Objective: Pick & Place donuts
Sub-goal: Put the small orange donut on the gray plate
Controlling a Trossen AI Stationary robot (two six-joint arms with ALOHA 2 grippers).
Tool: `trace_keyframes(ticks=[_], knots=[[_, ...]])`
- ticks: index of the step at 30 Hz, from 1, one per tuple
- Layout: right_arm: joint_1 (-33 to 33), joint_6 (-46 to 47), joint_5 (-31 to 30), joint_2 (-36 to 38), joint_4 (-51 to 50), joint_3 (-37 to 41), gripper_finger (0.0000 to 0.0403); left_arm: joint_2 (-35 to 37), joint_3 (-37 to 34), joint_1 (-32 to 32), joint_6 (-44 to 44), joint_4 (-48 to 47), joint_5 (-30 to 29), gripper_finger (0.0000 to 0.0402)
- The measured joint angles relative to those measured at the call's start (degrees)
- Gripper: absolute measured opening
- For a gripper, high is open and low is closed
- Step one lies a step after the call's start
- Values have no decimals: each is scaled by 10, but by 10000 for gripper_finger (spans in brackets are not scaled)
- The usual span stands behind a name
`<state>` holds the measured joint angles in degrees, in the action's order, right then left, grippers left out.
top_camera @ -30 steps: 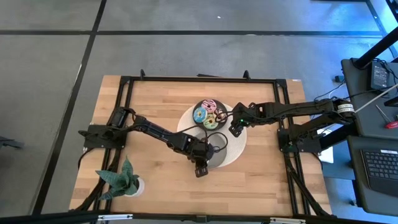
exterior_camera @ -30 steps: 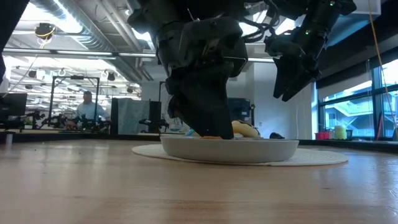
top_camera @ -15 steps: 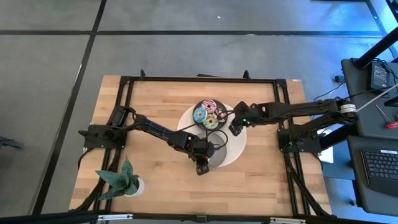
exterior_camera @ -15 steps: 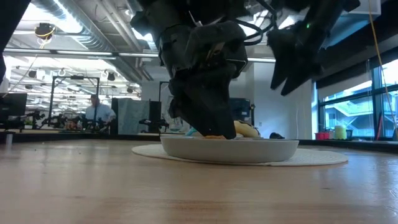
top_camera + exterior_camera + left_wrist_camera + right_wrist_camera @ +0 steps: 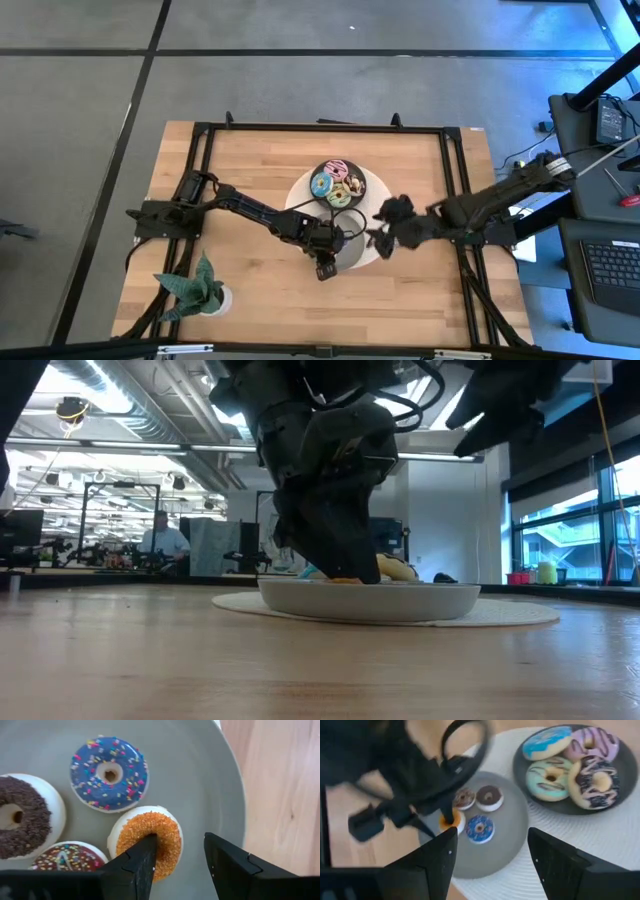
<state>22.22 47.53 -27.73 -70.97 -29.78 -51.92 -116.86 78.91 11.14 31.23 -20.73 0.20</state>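
So the left gripper (image 5: 177, 857) is down in the light grey dish (image 5: 210, 795), fingers parted a little, one tip in the hole of the orange mini donut (image 5: 150, 840) and the other just outside its rim, not pinched yet. That donut sits near the dish edge, next to the blue sprinkled mini (image 5: 109, 774), a chocolate one (image 5: 22, 815) and a brown sprinkled one (image 5: 67, 856). The bigger iced donuts are on the dark dish (image 5: 620, 795) nearby. These look like light, hard little toys, probably a bit slick, so clamping across the ring wall through the hole seems the way to go. Compared to a second ago, the right gripper (image 5: 378, 240) has swung off the dark dish toward the mat's near edge, jaws spread wide and empty, while the left has barely budged.
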Motion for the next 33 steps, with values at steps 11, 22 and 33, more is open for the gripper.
trace_keyframes(ticks=[11, 22, 33], knots=[[105, -27, -76, -82, 97, 0, 244, 0, 0, 5, -28, 21, 8, 163], [145, -46, -123, -143, 215, 66, 244, -2, 0, 0, -21, 11, -16, 164], [116, -76, -46, -144, 466, 175, 244, -2, 0, 1, -5, 12, -13, 160]])
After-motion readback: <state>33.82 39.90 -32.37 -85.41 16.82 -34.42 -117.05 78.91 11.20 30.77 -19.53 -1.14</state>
